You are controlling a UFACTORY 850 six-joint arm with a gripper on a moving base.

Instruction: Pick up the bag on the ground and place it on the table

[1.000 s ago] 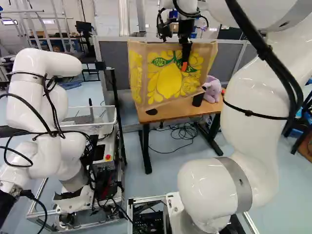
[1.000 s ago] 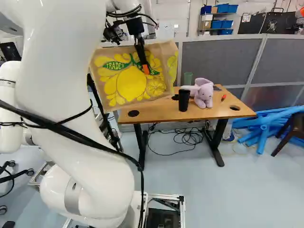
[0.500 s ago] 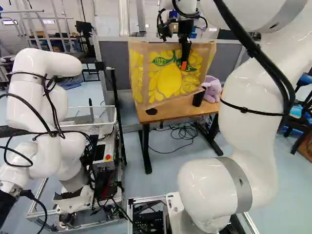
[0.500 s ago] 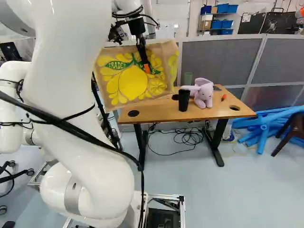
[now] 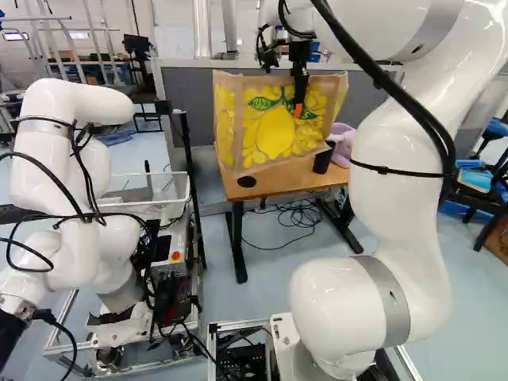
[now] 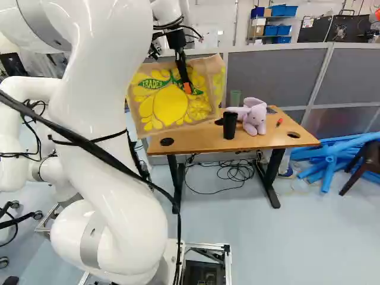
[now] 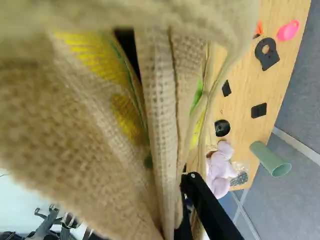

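My gripper (image 5: 298,109) is in front of the bag (image 5: 276,133) in the left base view, with an orange pad showing against the printed face. The tan bag with yellow lemons hangs tilted and open-mouthed from it, above floor level. In the right base view the bag (image 6: 169,110) overlaps the left end of the wooden table (image 6: 208,142); whether they touch I cannot tell. The wrist view shows the gripper (image 7: 184,192) shut on a fold of the bag (image 7: 157,115), cloth hiding much of the fingers.
On the table stand a black cup (image 6: 230,125), a light purple plush toy (image 6: 255,116) and a green cup (image 6: 236,98). Another robot (image 5: 71,182) stands at the left of the left base view. A grey partition (image 6: 267,77) is behind the table; cables (image 6: 231,171) lie beneath it.
The arm has swung, its upper links shifting left in the left base view and right in the right one. The held bag has moved rightward in the right base view. The base has not moved.
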